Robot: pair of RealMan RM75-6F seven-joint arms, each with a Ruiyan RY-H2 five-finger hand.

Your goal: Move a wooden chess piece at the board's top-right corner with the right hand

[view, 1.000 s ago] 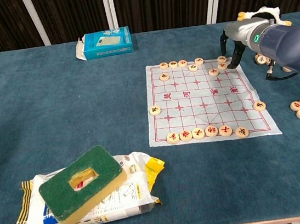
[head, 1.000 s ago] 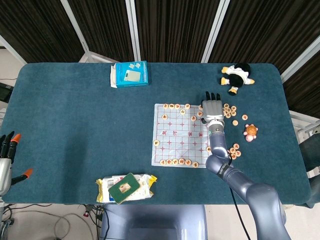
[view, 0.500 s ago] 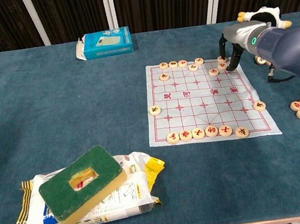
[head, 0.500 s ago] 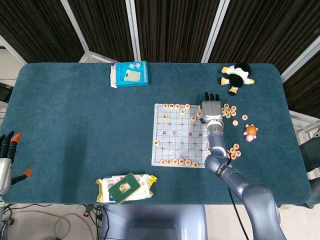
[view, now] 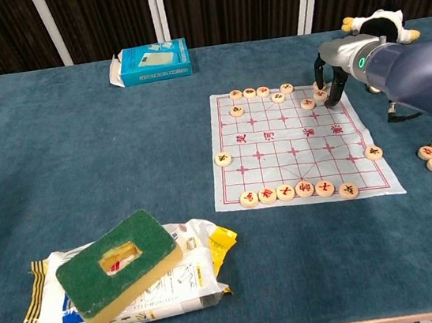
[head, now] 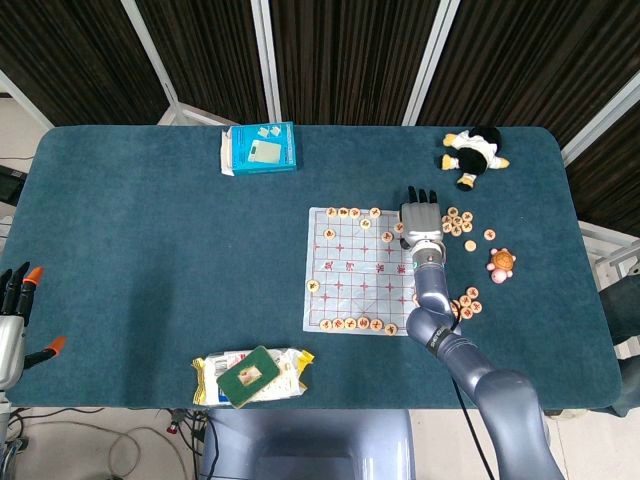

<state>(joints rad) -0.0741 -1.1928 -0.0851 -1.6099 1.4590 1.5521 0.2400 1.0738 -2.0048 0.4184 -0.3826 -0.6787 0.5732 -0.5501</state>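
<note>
Board [head: 355, 270] lies centre-right on desk [head: 150, 250]. Right hand [head: 421, 217] over board's top-right corner, by chess piece [view: 319, 94] there. Loose pieces [head: 462, 224] & plush [head: 472, 149] to the right/behind. Box [head: 259, 148] behind-left. Sponge [view: 118, 265] on packet [view: 192, 280], front-left. Left hand [head: 14, 300] at far-left edge.

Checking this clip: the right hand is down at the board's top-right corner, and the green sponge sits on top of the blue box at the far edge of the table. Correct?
Not quite. The right hand is at the board's top-right corner, but the green sponge lies on the yellow-and-white packet at the near edge, as the chest view shows. The blue box carries nothing.
</note>
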